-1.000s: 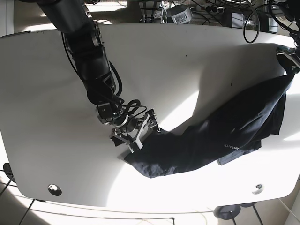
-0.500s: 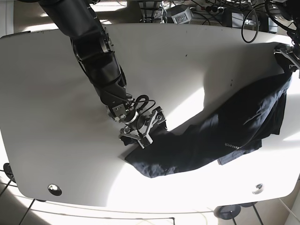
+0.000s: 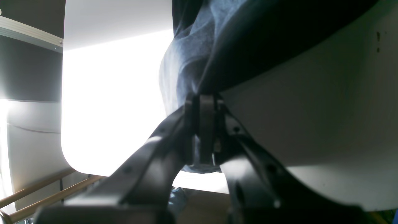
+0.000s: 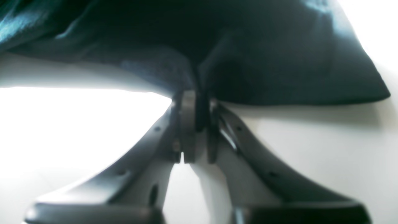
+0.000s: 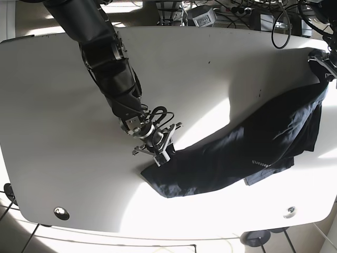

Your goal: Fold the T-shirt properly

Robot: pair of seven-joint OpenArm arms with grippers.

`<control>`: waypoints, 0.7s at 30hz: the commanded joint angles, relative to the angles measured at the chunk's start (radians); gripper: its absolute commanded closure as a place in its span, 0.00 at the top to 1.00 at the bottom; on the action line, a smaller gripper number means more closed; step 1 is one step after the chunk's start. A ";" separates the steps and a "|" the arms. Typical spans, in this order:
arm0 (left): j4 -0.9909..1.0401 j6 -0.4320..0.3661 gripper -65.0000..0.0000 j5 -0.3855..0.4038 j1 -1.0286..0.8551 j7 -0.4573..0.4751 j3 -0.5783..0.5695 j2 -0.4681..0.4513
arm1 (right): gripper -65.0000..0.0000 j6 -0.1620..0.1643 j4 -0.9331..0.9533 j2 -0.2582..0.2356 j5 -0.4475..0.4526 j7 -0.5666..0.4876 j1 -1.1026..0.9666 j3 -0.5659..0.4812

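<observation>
Where it gaped before, the right claw (image 5: 164, 153) now pinches the T-shirt (image 5: 253, 147) — left claw (image 3: 203, 102) grips it too.

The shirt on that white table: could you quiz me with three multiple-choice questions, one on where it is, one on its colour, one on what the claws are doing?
1. Where does the shirt lie on the table in the base view?
A. far left
B. right half, running out to the right edge
C. on the floor

2. What colour is the shirt?
A. dark navy, almost black
B. red
C. white

3. What are the two grippers doing?
A. both open above the table
B. only one touches cloth
C. both shut on the shirt

Answers:
1 B, the cloth stretches from near the table's middle out to the right edge.
2 A, it looks dark blue-black in all views.
3 C, the left gripper and the right gripper each pinch a fold of cloth between closed fingers.
</observation>
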State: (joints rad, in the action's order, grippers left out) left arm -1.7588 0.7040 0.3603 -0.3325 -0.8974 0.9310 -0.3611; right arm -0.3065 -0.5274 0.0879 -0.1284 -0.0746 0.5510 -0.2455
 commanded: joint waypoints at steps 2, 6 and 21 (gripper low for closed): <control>-0.022 -0.006 0.00 0.010 0.023 0.014 0.000 -0.025 | 0.03 -0.007 -0.073 -0.004 0.005 0.026 -0.007 0.050; -0.023 -0.006 0.00 0.010 0.082 0.011 -0.028 -0.025 | 0.03 -0.015 -0.411 -0.060 0.031 0.210 -0.148 0.177; -0.106 -0.006 0.00 0.003 0.309 0.011 -0.494 -0.023 | 0.04 -0.036 -1.285 -0.158 0.220 0.522 -0.938 0.490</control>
State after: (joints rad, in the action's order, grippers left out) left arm -1.8519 0.7010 0.3561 -0.0391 -0.9028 0.4309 -0.3687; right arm -0.3515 -1.7897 -0.0597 0.1047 0.4740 -0.3943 0.2394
